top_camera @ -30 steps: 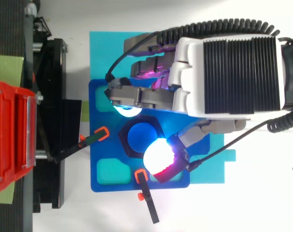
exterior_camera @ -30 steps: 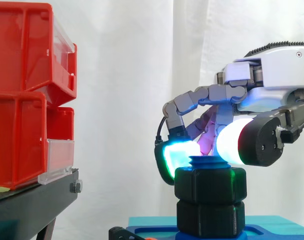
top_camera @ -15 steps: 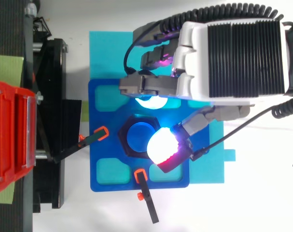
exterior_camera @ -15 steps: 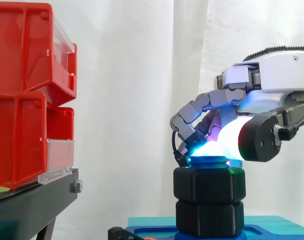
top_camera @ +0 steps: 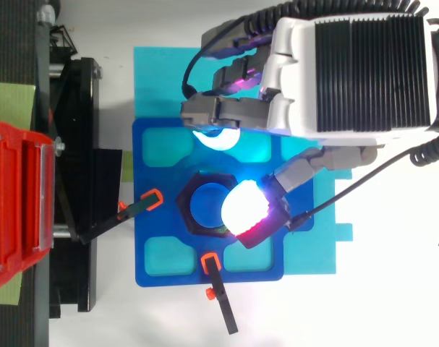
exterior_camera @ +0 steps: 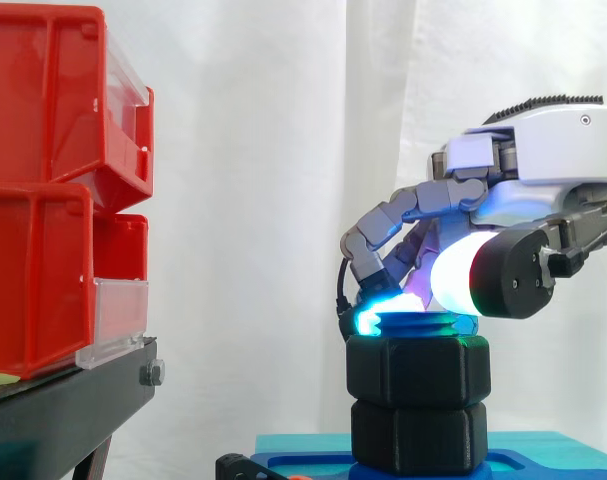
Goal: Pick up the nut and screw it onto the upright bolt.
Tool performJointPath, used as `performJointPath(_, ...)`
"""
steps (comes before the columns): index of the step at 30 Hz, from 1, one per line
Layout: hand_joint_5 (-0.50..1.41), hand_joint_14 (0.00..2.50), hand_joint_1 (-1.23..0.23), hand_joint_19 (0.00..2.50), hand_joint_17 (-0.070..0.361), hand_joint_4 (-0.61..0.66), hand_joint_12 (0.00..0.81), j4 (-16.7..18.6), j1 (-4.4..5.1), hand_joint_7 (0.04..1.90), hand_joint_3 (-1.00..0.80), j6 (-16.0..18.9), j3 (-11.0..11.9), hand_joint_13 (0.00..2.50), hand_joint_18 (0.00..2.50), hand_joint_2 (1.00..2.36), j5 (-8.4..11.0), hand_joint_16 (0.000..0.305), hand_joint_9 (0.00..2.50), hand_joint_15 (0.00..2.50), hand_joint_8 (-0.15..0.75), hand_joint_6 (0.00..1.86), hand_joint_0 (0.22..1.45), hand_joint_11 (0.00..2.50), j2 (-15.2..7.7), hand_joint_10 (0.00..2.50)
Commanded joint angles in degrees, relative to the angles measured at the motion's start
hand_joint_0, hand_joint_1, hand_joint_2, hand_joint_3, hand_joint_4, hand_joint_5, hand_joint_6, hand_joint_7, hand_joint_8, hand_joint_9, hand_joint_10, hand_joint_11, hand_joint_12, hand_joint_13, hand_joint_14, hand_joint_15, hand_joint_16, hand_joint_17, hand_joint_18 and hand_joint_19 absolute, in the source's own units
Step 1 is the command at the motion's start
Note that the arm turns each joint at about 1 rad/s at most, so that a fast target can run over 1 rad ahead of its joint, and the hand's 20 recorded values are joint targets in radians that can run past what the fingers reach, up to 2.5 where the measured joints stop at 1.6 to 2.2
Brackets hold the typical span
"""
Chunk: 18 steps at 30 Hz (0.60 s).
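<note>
Red bins (exterior_camera: pixel 43 190) on black stand (exterior_camera: pixel 68 405), left. Hand (top_camera: pixel 353 72) in from right, curled, clasping nothing: white pad (top_camera: pixel 244 210) over right rim of nut (exterior_camera: pixel 418 370), cyan pad (top_camera: pixel 218 139) on far side, apart from it. Blue plate (top_camera: pixel 161 249) on cyan mat (top_camera: pixel 154 72). Nut already on upright bolt (top_camera: pixel 207 204), axis vertical, just below and left of palm. Bolt tip shows above nut.
</note>
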Motion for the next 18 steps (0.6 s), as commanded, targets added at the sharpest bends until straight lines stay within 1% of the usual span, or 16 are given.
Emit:
performJointPath(1,-0.01,0.00,-0.31,0.12,0.052,0.23,0.155,0.1,-0.02,1.20,-0.50,0.0,-0.1,1.07,0.70,1.00,-0.15,0.023,1.50,0.00,0.259,0.50,0.49,0.04,0.0,0.00)
performJointPath(7,-0.04,0.00,-0.31,0.12,0.054,0.24,0.159,-0.2,-0.02,1.07,-0.50,-0.2,0.9,1.06,0.71,1.00,-0.06,0.024,1.43,0.00,0.247,0.50,0.49,0.03,0.0,0.00)
performJointPath(9,-0.04,0.00,-0.31,0.13,0.055,0.24,0.160,-0.7,-0.10,1.04,-0.50,-0.2,2.1,1.06,0.71,1.00,-0.15,0.024,1.41,0.00,0.254,0.50,0.48,0.03,0.1,0.00)
performJointPath(10,-0.04,0.00,-0.31,0.13,0.055,0.24,0.161,-1.8,-0.19,1.03,-0.50,-0.6,2.7,1.04,0.71,1.00,-0.42,0.025,1.41,0.00,0.250,0.50,0.48,0.03,0.1,0.00)
performJointPath(12,-0.04,0.00,-0.31,0.13,0.056,0.24,0.165,-5.3,-0.28,1.01,-0.50,-2.7,2.8,1.04,0.70,1.00,-1.56,0.025,1.40,0.00,0.250,0.50,0.48,0.02,0.8,0.00)
performJointPath(13,-0.05,0.00,-0.30,0.13,0.056,0.24,0.164,-5.9,-0.28,1.01,-0.50,-3.5,2.8,1.04,0.70,1.00,-1.73,0.025,1.40,0.00,0.244,0.50,0.48,0.02,1.1,0.00)
performJointPath(14,-0.05,0.00,-0.30,0.13,0.056,0.24,0.165,-6.6,-0.28,1.00,-0.50,-4.4,2.8,1.04,0.70,1.00,-1.73,0.025,1.39,0.00,0.247,0.50,0.48,0.03,1.1,0.00)
performJointPath(15,-0.05,0.00,-0.30,0.13,0.056,0.24,0.164,-8.0,-0.28,1.00,-0.50,-6.7,2.8,1.04,0.70,1.00,-1.56,0.025,1.39,0.00,0.248,0.50,0.48,0.03,2.0,0.00)
performJointPath(16,-0.05,0.00,-0.30,0.13,0.057,0.24,0.164,-9.0,-0.37,1.00,-0.50,-8.6,2.8,1.03,0.69,1.00,-1.47,0.025,1.39,0.00,0.245,0.50,0.48,0.02,2.2,0.00)
performJointPath(18,-0.05,0.00,-0.30,0.12,0.057,0.24,0.165,-10.0,-0.46,1.00,-0.50,-9.8,2.8,1.02,0.69,1.00,-1.47,0.025,1.38,0.00,0.241,0.50,0.48,0.03,2.9,0.00)
